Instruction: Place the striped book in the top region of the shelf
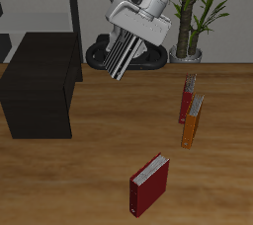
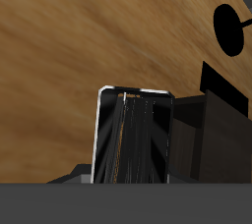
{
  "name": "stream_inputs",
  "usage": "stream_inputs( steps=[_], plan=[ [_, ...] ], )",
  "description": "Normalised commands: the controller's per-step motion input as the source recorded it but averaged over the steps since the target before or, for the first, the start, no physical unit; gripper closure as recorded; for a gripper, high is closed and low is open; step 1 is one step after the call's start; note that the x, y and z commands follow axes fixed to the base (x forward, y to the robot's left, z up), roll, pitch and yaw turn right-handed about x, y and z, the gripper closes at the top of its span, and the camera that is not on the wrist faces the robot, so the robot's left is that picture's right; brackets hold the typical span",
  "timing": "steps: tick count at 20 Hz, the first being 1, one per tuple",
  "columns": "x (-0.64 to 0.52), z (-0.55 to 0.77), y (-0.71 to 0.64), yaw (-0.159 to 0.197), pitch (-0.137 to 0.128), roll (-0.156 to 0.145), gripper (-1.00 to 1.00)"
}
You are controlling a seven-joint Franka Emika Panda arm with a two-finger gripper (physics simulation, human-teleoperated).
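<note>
Striped book in my grip, held up above the table.

Thin rectangular black-and-white striped book [image 1: 123, 51] w/ pale edge [image 2: 135, 135] hangs tilted in the air, clamped in my two-finger gripper [image 1: 131, 34]; jaws closed onto it, narrow gap only as wide as the book. Fingertips hidden behind the cover in wrist view, stripes blurred. Nearer the front edge stands a dark red book [image 1: 150, 184]. Matte black boxy shelf [image 1: 40, 81] sits apart beside the book; its edge is cut off in the exterior view.

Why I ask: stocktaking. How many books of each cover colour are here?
striped book: 1
dark red: 2, both standing upright
orange book: 1
Total: 4
</note>
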Motion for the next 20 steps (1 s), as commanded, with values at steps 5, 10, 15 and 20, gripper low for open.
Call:
stream_inputs(
  steps=[5,10,15,20],
  plan=[
    [0.0,-0.07,-0.11,0.002,-0.018,-0.135,1.0],
    [-0.01,-0.02,-0.15,-0.02,-0.02,-0.111,1.0],
    [0.07,-0.09,-0.16,-0.018,0.04,-0.12,1.0],
    [0.08,-0.13,0.04,-0.011,0.027,-0.074,1.0]
  ],
)
